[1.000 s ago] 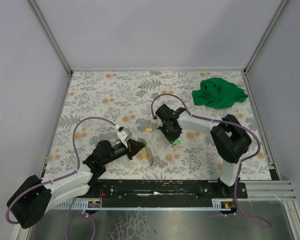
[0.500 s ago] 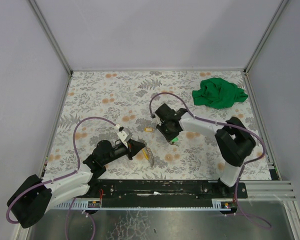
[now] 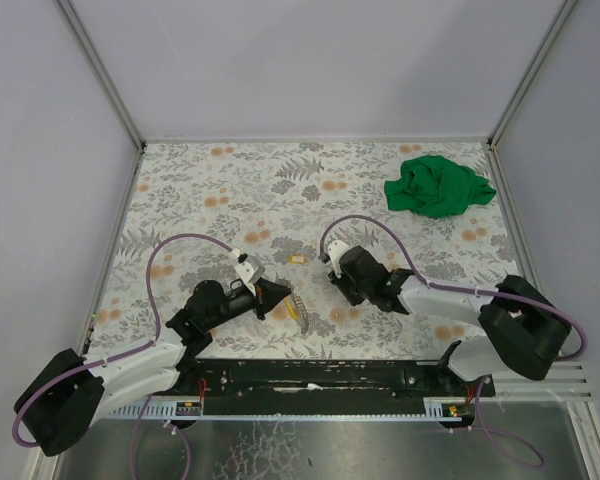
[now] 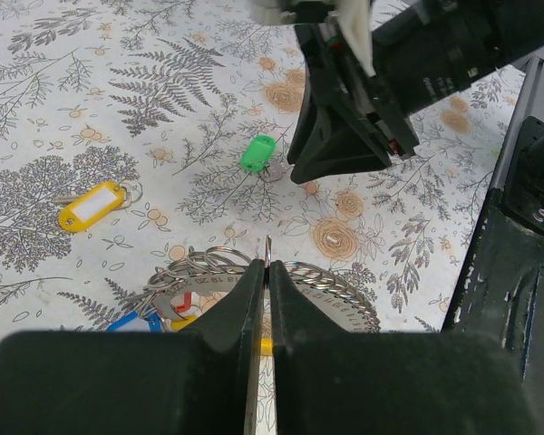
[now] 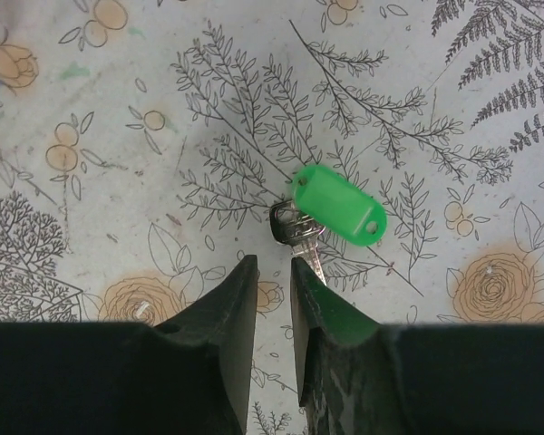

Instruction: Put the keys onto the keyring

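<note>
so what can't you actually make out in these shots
Left wrist view: the keyring's near half, behind the shut left gripper.
Right wrist view: the green key's tip, behind the right gripper.
Top view: that key, hidden under the right gripper; the yellow key and keyring too small for detail.

Right jaws now slightly apart

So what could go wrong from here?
The green key lies flat on the table, just ahead of the right jaws, which are only slightly parted; they might push it away rather than pinch it. The left jaws hold the keyring by one thin wire, so it could twist or slip when a key is threaded on.
</note>
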Motion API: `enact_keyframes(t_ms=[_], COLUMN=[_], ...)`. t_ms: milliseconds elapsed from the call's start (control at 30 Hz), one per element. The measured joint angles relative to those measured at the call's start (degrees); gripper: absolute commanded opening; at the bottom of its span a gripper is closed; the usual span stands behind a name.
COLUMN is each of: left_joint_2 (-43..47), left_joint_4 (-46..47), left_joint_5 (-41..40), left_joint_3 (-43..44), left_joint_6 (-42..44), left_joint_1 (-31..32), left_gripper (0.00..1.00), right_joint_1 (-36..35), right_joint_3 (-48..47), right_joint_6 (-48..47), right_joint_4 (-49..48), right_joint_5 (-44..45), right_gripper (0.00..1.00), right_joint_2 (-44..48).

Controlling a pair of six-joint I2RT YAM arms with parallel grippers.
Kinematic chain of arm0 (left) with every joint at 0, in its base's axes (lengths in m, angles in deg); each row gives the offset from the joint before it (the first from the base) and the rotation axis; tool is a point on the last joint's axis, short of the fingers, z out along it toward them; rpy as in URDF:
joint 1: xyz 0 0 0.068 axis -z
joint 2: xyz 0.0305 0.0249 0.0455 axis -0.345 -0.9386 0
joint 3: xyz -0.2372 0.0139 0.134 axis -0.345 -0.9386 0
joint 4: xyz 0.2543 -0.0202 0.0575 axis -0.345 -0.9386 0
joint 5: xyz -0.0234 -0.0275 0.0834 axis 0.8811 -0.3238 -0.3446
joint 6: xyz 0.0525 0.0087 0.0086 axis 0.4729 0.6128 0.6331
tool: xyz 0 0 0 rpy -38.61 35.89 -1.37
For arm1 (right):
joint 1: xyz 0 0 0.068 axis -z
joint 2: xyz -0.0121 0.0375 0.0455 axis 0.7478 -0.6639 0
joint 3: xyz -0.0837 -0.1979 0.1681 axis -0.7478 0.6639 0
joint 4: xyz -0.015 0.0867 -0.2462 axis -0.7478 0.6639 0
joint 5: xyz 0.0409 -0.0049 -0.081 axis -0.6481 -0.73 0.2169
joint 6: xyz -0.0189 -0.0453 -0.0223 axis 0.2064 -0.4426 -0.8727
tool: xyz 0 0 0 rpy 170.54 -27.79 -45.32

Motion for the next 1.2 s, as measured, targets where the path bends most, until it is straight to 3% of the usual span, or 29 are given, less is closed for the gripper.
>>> enact_keyframes(t_ms=[233,500,1200], left_joint_2=[0.0,-0.2,-0.1], left_joint_4=[0.1,0.2,0.2], left_joint_5=[0.2,0.2,0.4], left_joint_3=[0.0,0.0,0.0], left_joint_6=[0.0,0.0,0.0], left_joint_1=[0.0,0.0,0.0], left_gripper=[0.0,0.0,0.0], right_joint_1=[-0.9,-0.9,-0.9], right_joint_3=[11.7,16.0,18.0], right_joint_6=[-2.6,-4.1,-5.9], right_joint_4=[-18.9,-30.4,-37.5], right_joint_5=[0.3,0.4,3.1], right_gripper=[0.27,0.24,0.19], right_joint_2=[7.0,4.3,-0.1])
